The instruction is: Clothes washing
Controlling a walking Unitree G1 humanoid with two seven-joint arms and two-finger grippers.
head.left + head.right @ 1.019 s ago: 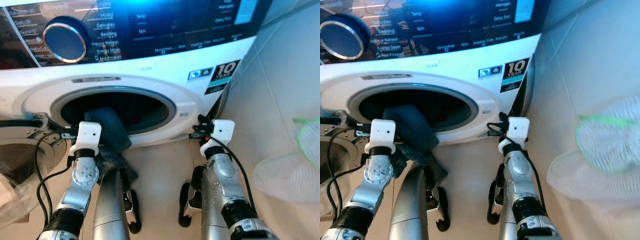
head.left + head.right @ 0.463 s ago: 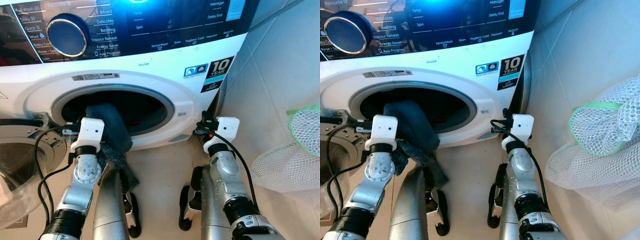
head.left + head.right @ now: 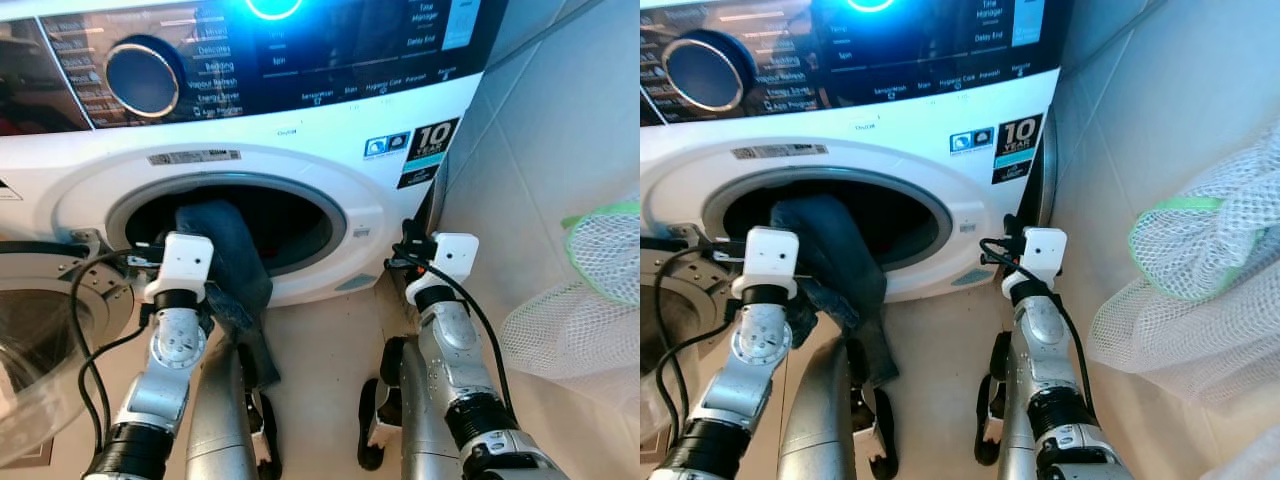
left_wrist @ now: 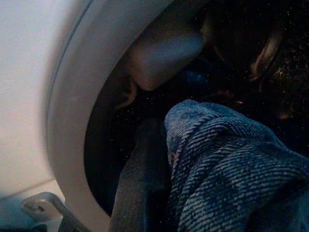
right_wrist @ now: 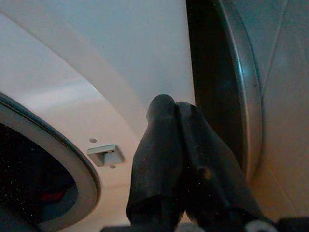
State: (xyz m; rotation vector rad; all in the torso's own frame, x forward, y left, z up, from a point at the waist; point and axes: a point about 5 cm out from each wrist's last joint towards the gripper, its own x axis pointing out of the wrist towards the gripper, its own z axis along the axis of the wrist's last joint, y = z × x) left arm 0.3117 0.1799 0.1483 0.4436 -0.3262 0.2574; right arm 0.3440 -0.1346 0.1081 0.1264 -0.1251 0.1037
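Observation:
A white front-loading washing machine (image 3: 300, 130) stands before me with its drum opening (image 3: 295, 225) uncovered. A pair of blue jeans (image 3: 238, 265) drapes over the lower rim of the opening, one end inside the drum and the other hanging toward the floor. My left gripper (image 4: 161, 193) is at the drum's mouth, shut on the jeans (image 4: 227, 174), and denim covers all but one black finger (image 4: 140, 183). My right gripper (image 5: 176, 140) is shut on nothing, held close to the machine's front panel right of the opening. Something red (image 5: 53, 197) lies deep in the drum.
The round door (image 3: 40, 340) hangs open at the left, close to my left arm. A white mesh laundry bag (image 3: 590, 300) with a green rim sits at the right against the tiled wall (image 3: 560, 130). Beige floor (image 3: 320, 370) lies between my arms.
The head camera has shifted slightly. The left gripper has edged a little up toward the drum mouth with the jeans, whose loose end now hangs lower. The right arm has moved up slightly.

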